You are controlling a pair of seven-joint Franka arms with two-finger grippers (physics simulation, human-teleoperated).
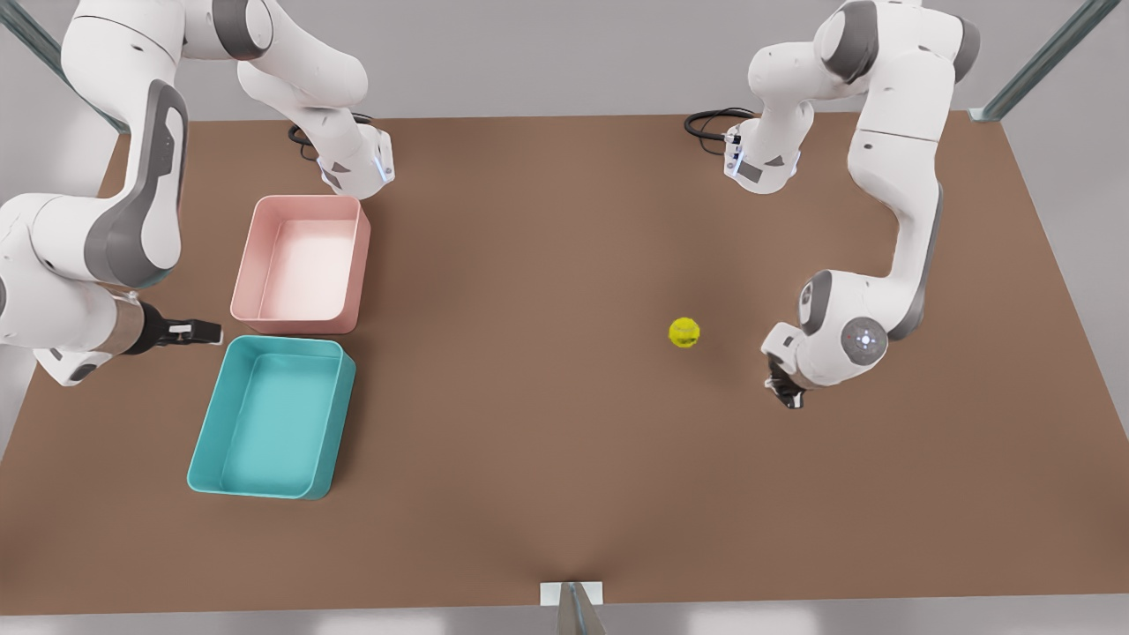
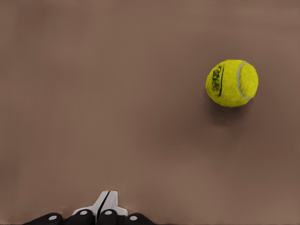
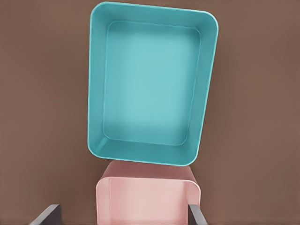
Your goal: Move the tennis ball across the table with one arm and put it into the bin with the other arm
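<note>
The tennis ball lies on the brown table, toward the front view's right. My left gripper hovers just to the ball's right in the front view, a short gap away, with its fingers pressed together and nothing between them. The teal bin sits empty at the front view's left. My right gripper waits by the bin's far left corner, its fingers spread wide and holding nothing.
An empty pink tray stands directly behind the teal bin, almost touching it. Both arm bases stand along the table's far edge. A wide stretch of bare tabletop separates the ball from the bins.
</note>
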